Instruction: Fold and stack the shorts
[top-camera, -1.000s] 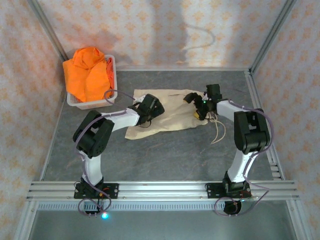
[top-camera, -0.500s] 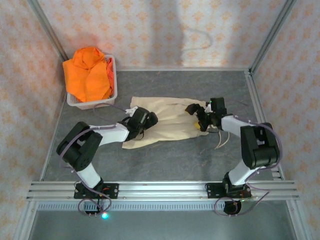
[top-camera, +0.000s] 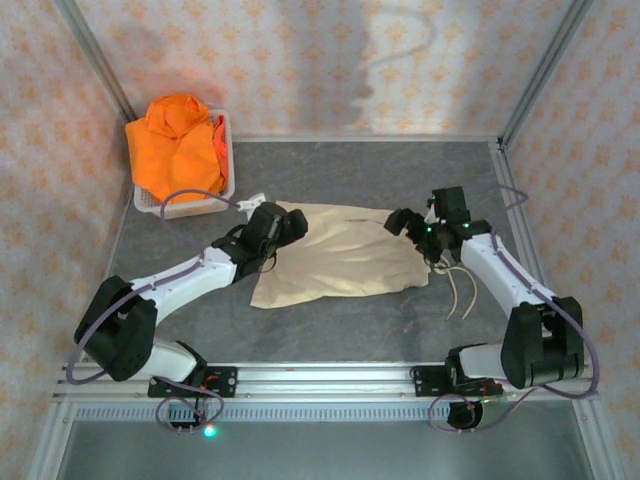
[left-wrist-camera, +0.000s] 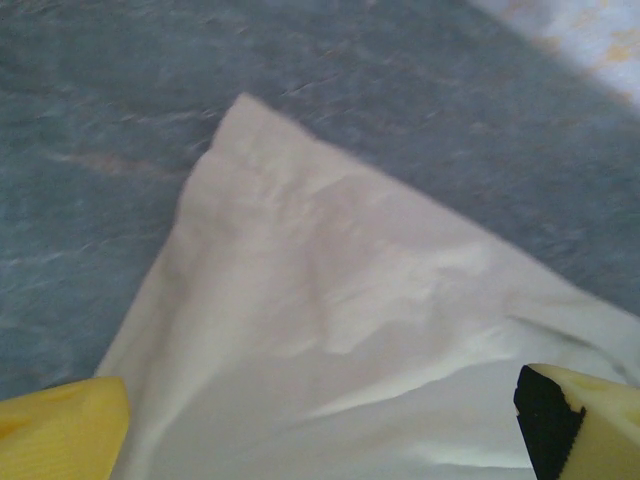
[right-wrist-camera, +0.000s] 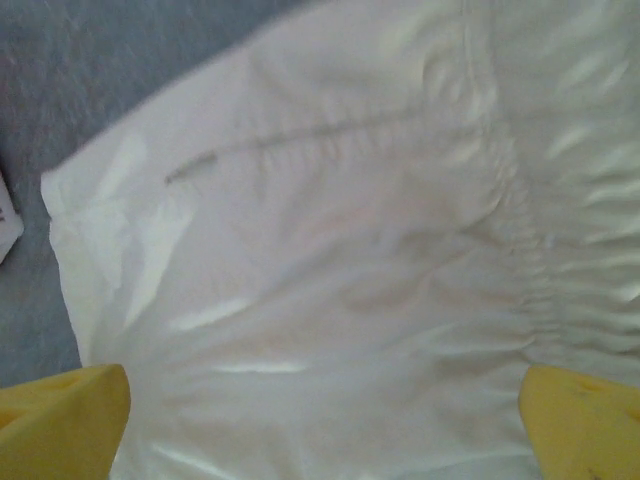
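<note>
beige shorts (top-camera: 345, 255) lie flat, each end under spread jaws.

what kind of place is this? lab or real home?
Likely a lab test cell: a metal frame boxes in a table, the wallpaper is flat panels inside it, and the left arm and right arm are bolted to a rail. The beige shorts and a basket of orange shorts suggest laundry-folding trials.

Grey mottled table (top-camera: 330, 330), pale floral-patterned walls (top-camera: 300, 60), aluminium frame rails (top-camera: 320, 375).
</note>
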